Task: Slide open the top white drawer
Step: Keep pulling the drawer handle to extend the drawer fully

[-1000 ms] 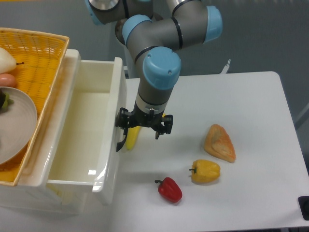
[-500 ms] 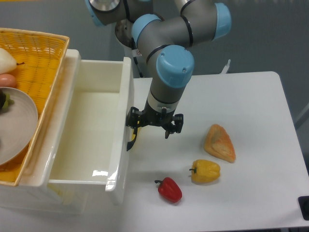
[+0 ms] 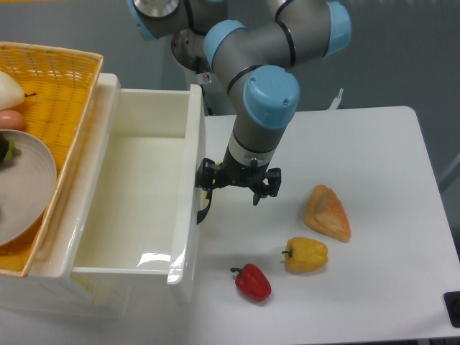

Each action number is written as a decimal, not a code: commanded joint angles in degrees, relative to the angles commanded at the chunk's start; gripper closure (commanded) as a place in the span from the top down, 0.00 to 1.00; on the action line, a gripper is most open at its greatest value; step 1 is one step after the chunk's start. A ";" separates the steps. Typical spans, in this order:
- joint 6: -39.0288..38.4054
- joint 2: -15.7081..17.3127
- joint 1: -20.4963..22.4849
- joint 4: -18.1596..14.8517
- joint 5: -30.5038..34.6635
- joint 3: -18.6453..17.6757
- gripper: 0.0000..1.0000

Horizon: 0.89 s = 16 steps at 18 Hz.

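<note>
- Camera view from above shows the top drawer [image 3: 129, 187] pulled well out of the white cabinet [image 3: 86, 291], its bare inside open to view and its front panel standing out over the table [image 3: 374, 144].
- Judging by how far out it stands, the pulling step looks close to done; whether any travel is left cannot be told.
- The gripper [image 3: 228, 192] hangs straight down just beside the front panel, at the black handle [image 3: 203, 210].
- Its left finger sits at the handle and the right one stands free toward the open table, so the jaws look parted with a plain gap; whether the left finger is hooked behind the handle or only touching it is hidden.
- The next move probably calls for a short straight pull away from the cabinet, or for letting go and lifting clear without nudging the panel.
- A red pepper [image 3: 252, 282], a yellow pepper [image 3: 306, 254] and a pastry [image 3: 327, 212] lie on the table on the gripper's far side from the drawer, near the line of pull.
- A wicker basket [image 3: 50, 79] rests on the cabinet top.
</note>
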 joint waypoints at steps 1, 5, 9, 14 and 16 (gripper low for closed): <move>0.00 -0.09 0.00 0.00 0.09 0.09 1.00; 0.09 -0.26 0.70 -0.35 0.00 0.09 1.00; 0.00 -0.35 0.88 -0.35 -0.44 0.44 1.00; 0.00 -0.26 2.11 -0.53 -2.37 0.70 1.00; 0.00 -0.26 2.55 -0.62 -3.51 0.88 1.00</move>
